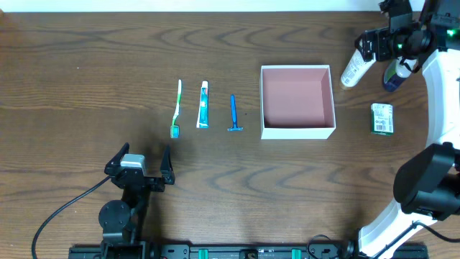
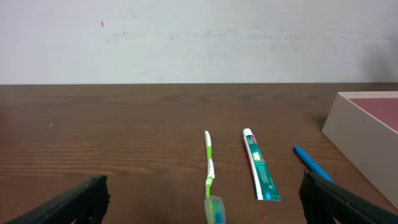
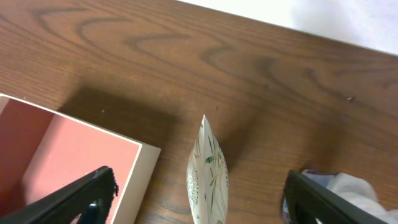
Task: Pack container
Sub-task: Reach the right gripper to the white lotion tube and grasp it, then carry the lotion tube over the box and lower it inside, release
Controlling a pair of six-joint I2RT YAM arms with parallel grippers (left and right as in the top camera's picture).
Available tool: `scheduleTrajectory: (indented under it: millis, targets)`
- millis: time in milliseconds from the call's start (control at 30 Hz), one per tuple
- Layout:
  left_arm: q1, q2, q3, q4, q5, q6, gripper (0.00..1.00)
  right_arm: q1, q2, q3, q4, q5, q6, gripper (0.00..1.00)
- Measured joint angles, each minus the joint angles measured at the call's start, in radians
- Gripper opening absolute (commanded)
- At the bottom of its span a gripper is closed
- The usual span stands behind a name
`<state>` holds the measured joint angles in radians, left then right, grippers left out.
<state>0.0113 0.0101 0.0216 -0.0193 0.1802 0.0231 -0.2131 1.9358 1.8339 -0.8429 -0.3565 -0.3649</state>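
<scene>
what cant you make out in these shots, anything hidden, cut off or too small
- overhead: the right gripper covers the far end of the white tube and the top end of the bottle beside it
- overhead: print on the green packet is too small to read
- left wrist: a finger of the left gripper hides the razor's head; the right edge cuts off the container
- right wrist: the bottom edge cuts off the tube's lower part

From overhead, the camera looks straight down on the whole counter (image 1: 108,43). The left wrist camera sits low, facing the far wall (image 2: 199,37) and catching a corner of the container (image 2: 360,143). The right wrist camera looks steeply down, close over its opposite side.
</scene>
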Motion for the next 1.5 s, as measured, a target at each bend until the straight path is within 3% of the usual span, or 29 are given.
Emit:
scheduleTrajectory:
  millis: [67,200,500,567,867,1167,1300,1500]
  targets:
    - [0.000,0.000,0.000,0.000,0.000,0.000,0.98,0.000,0.010,0.000,-0.002,0.000,-0.008,0.81]
    - [0.000,0.000,0.000,0.000,0.000,0.000,0.98,0.000,0.038,0.000,-0.003,-0.003,-0.020,0.68]
    - [0.000,0.000,0.000,0.000,0.000,0.000,0.98,0.000,0.079,0.002,0.014,-0.004,-0.035,0.09]
    - [0.000,0.000,0.000,0.000,0.000,0.000,0.98,0.000,0.079,0.003,0.016,-0.005,-0.033,0.01]
    - [0.000,0.000,0.000,0.000,0.000,0.000,0.98,0.000,0.080,0.076,-0.092,0.010,0.018,0.01]
    - [0.000,0.000,0.000,0.000,0.000,0.000,0.98,0.013,0.047,0.521,-0.442,-0.031,0.087,0.01]
    - [0.000,0.000,0.000,0.000,0.000,0.000,0.98,0.077,-0.040,0.653,-0.559,-0.037,0.100,0.01]
    - [0.000,0.000,0.000,0.000,0.000,0.000,0.98,0.241,-0.178,0.703,-0.669,-0.052,0.109,0.01]
